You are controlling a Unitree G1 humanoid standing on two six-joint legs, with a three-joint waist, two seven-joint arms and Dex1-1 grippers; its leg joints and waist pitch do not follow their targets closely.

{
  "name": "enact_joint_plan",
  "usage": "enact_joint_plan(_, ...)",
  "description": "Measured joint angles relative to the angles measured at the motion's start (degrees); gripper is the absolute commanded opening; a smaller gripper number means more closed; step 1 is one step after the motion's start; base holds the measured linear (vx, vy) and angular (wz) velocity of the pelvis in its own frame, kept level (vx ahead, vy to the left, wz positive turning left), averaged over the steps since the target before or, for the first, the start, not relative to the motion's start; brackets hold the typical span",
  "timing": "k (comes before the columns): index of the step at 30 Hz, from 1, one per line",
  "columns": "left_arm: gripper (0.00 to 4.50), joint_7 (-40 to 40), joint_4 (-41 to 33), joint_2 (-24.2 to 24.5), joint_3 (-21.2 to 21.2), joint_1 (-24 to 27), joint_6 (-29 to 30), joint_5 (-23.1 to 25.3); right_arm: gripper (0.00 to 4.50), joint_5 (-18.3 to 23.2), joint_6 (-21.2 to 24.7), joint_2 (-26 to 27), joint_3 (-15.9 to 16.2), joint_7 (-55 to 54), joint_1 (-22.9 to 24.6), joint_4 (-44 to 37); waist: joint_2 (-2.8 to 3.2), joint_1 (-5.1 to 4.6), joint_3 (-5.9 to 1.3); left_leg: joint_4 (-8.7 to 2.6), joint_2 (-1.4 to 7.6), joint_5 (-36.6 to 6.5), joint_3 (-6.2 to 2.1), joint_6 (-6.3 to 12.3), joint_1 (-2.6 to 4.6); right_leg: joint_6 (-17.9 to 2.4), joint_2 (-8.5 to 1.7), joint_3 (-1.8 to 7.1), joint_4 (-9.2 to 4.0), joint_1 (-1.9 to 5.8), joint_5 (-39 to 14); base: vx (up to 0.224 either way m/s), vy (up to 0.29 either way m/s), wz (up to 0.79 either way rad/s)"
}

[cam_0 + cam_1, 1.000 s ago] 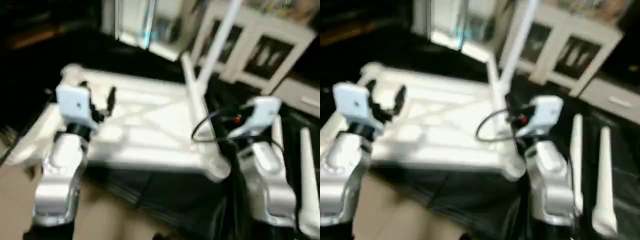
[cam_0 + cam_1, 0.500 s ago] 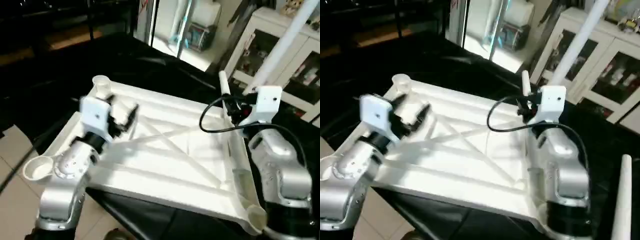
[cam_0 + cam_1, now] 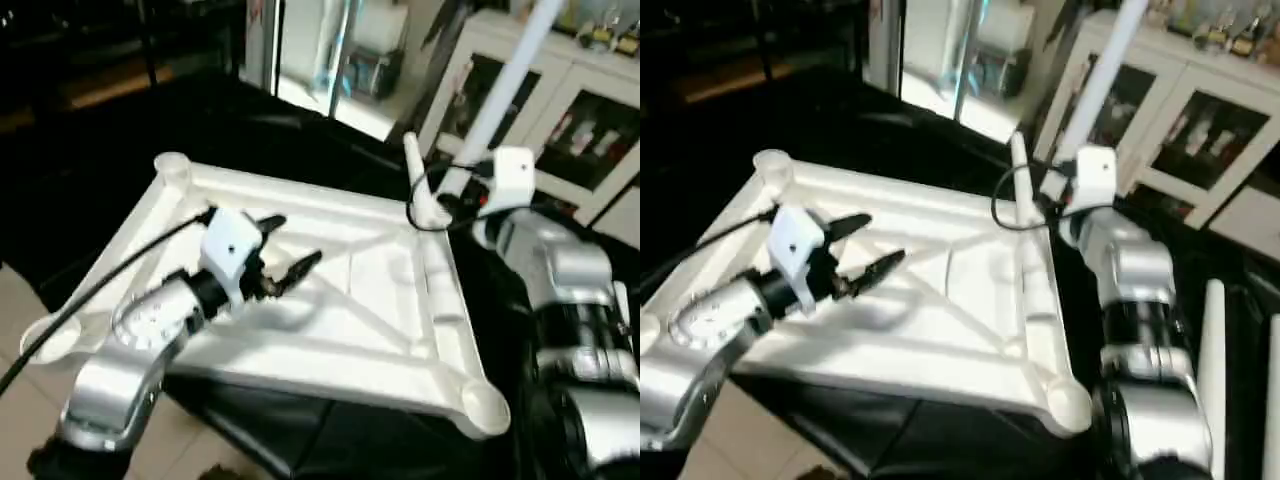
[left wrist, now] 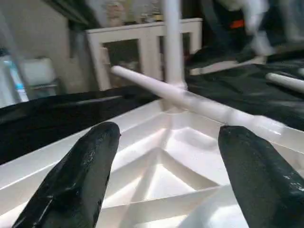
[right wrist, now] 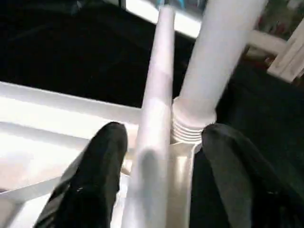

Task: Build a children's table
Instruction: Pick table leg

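Hovering over the upturned tabletop point(image 3: 330, 300), the left gripper point(image 3: 285, 252) holds nothing, its two black fingers point(image 4: 76, 175) spread wide above the X-ribs. That tabletop lies underside up on the black-draped work table point(image 3: 150, 120), its open sockets facing upward. Further right, one leg point(image 3: 500, 90) already stands in the far right corner socket, pointing up and leaning slightly away from the robot. A second leg point(image 3: 425, 230) lies along the right rim, its long axis running from the near right corner toward the standing leg, narrow tip farthest away. The right gripper point(image 5: 156, 156) straddles this lying leg with its jaws apart; whether the pads touch it is hard to tell, but it does not look clamped. The step in hand appears to be picking up the second leg. Next the right gripper would need to grip it, raise it upright and seat its thick end in an empty socket. Two more legs point(image 3: 1215, 340) wait on the black cloth at far right.
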Motion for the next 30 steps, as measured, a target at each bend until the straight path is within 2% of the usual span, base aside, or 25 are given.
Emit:
enact_joint_plan(3,3.76,-1.7,0.0,1.0,-0.1,-0.1,0.8,-0.8,3.2,-0.3,-1.6,-0.3,0.8,0.6,-2.4,5.3,-0.08,0.06,-0.05,0.02,0.04,0.2,0.18,0.12,-0.59,0.0,-0.01,0.03,-0.02,-0.52,0.0,0.0,0.0,0.0)
enact_joint_plan(4,3.76,-2.0,-0.1,1.1,-0.1,-0.2,1.2,-1.1,3.51,-0.3,-2.0,-0.4,1.0,0.8,-3.1,6.7,-0.1,0.07,-0.05,0.02,0.04,0.3,0.22,0.16,-0.71,0.0,-0.03,0.03,-0.04,-0.61,0.1,0.0,0.0,0.0)
enact_joint_plan(5,3.76,-2.3,-0.2,1.3,-0.2,-0.3,1.7,-1.2,3.51,-0.4,-2.5,-0.4,1.1,1.2,-4.1,8.7,-0.11,0.06,-0.05,0.02,0.04,0.3,0.27,0.18,-0.73,0.0,-0.05,0.05,-0.04,-0.65,0.1,0.0,0.0,0.0)
enact_joint_plan(8,3.76,-3.3,-0.9,1.5,-0.5,-1.1,2.7,-1.8,3.58,-0.8,-4.4,-0.7,2.1,2.0,-6.8,14.0,-0.59,0.16,-0.03,0.01,0.16,0.3,0.52,0.24,-0.76,0.0,-0.11,0.01,-0.03,-0.72,0.0,0.0,0.0,0.0)
enact_joint_plan(11,3.76,-3.8,-2.2,1.5,-1.4,-1.5,3.4,-2.8,3.81,-2.7,-5.2,-1.6,4.3,3.2,-7.4,16.2,-1.43,0.17,0.04,-0.01,0.34,0.3,0.96,0.33,-0.75,0.0,-0.28,-0.04,-0.01,-0.71,0.0,0.0,0.0,0.0)
enact_joint_plan(13,3.76,-4.5,-2.6,1.4,-2.3,-1.5,4.2,-3.4,3.92,-4.4,-3.9,-2.5,7.0,4.8,-7.9,18.3,-1.91,0.13,0.02,0.03,0.33,0.3,1.09,0.33,-0.76,0.0,-0.4,-0.06,-0.01,-0.69,0.0,0.0,0.0,0.0)
enact_joint_plan(16,3.76,-5.3,-2.8,1.5,-3.5,-1.5,4.7,-3.4,3.92,-4.9,-1.2,-2.7,8.9,8.3,-8.8,21.6,-2.09,0.01,0.03,0.19,0.29,0.3,1.18,0.39,-0.8,0.2,-0.51,-0.02,-0.02,-0.67,0.2,0.0,0.0,0.0)
enact_joint_plan(21,3.76,-5.4,-2.8,1.4,-4.4,-1.8,5.2,-3.3,3.92,-5.1,-0.2,-2.4,9.2,7.9,-10.4,28.4,-2.17,0.11,0.03,0.23,0.3,0.3,1.19,0.41,-0.83,0.2,-0.55,-0.04,-0.01,-0.67,0.2,0.0,0.0,0.0)
enact_joint_plan(29,3.76,-5.6,-2.8,1.9,-4.4,-2.5,6.0,-3.3,3.92,-3.6,-0.2,-2.2,6.2,5.9,-10.4,32.9,-2.17,0.11,0.03,0.23,0.32,0.3,1.19,0.38,-0.84,0.2,-0.54,-0.06,0.0,-0.67,0.2,0.0,0.0,0.0)
enact_joint_plan(30,3.76,-5.6,-2.8,1.9,-4.4,-2.5,6.2,-3.3,3.65,-3.3,-0.2,-2.3,5.8,6.3,-10.6,33.5,-2.17,0.12,0.02,0.23,0.32,0.3,1.19,0.38,-0.84,0.2,-0.54,-0.06,0.0,-0.67,0.2,0.0,0.0,0.0)
